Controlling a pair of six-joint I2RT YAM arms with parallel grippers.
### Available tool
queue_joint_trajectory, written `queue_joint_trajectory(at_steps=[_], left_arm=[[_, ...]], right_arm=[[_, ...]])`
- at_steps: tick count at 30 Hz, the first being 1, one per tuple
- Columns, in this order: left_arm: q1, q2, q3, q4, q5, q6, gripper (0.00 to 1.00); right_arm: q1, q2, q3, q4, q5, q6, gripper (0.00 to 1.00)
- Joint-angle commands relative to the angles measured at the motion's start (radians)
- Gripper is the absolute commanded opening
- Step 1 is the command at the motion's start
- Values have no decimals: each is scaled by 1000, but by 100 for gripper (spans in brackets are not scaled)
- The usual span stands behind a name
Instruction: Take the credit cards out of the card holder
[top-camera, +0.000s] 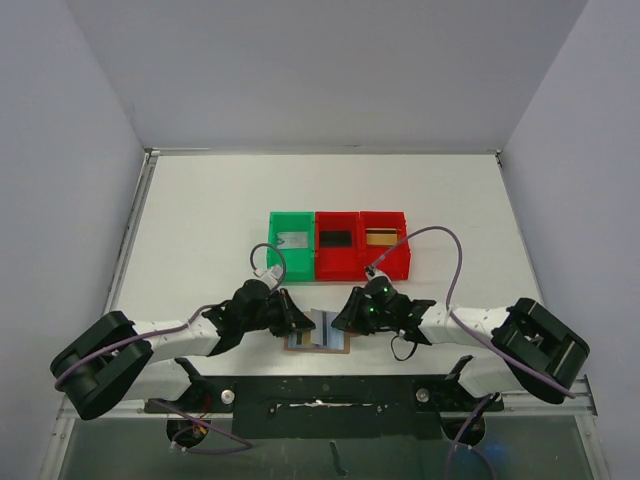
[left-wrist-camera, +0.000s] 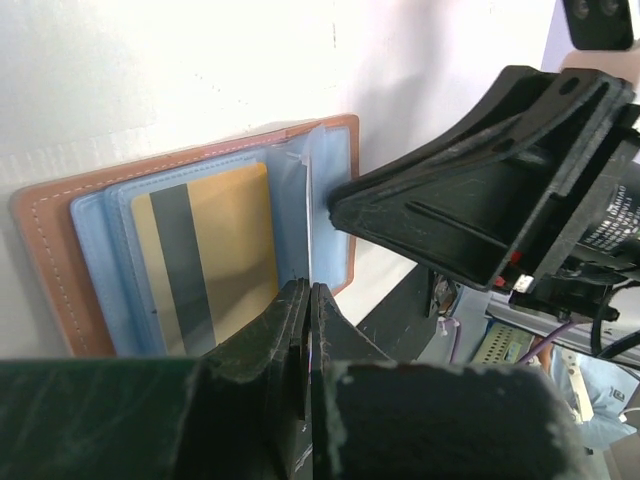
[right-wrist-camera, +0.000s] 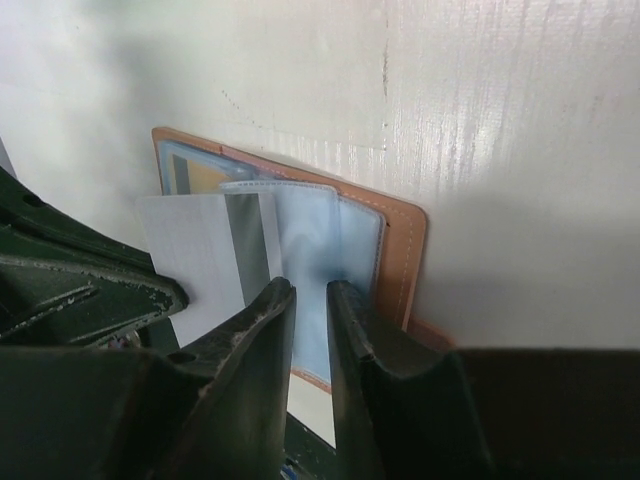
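The tan card holder (top-camera: 318, 346) lies open near the table's front edge, between my two grippers. Its blue plastic sleeves (right-wrist-camera: 320, 235) face up. A gold-tan credit card (left-wrist-camera: 230, 250) with a grey stripe sits inside one sleeve. A silver-grey credit card (right-wrist-camera: 190, 255) sticks partway out of a sleeve towards the left. My left gripper (left-wrist-camera: 308, 288) is shut on that card's edge. My right gripper (right-wrist-camera: 312, 290) stands with its jaws a narrow gap apart, tips down on the blue sleeve, nothing between them.
Behind the holder stand three bins in a row: a green bin (top-camera: 291, 262) with a silver-grey card, a red bin (top-camera: 337, 264) with a black card, and a second red bin (top-camera: 386, 262) with a gold-tan card. White walls enclose the table.
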Motion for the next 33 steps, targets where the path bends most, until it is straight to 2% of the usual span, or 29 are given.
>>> queue_joint_trajectory(at_steps=[1, 6, 12, 15, 18, 22, 23, 27, 33], left_arm=[[7, -5, 36, 23, 9, 30, 0], [7, 19, 43, 31, 19, 38, 0], [7, 38, 38, 57, 25, 30, 0], [7, 39, 32, 78, 26, 17, 5], [7, 53, 34, 81, 37, 22, 15], [6, 99, 39, 137, 72, 11, 19], [4, 108, 43, 146, 77, 11, 17], [3, 81, 51, 91, 46, 17, 0], [11, -79, 71, -149, -99, 63, 0]], right_arm=[[-4, -73, 71, -106, 22, -95, 23], [-4, -64, 153, -92, -22, -145, 29], [0, 76, 185, -108, -3, -86, 28], [14, 100, 119, -56, 5, -32, 27], [16, 90, 67, -13, 9, 1, 27], [15, 79, 50, -11, 7, -4, 28], [15, 77, 50, -17, 10, -4, 27], [13, 62, 45, -31, 22, -2, 27], [-9, 15, 47, -96, 50, -9, 33]])
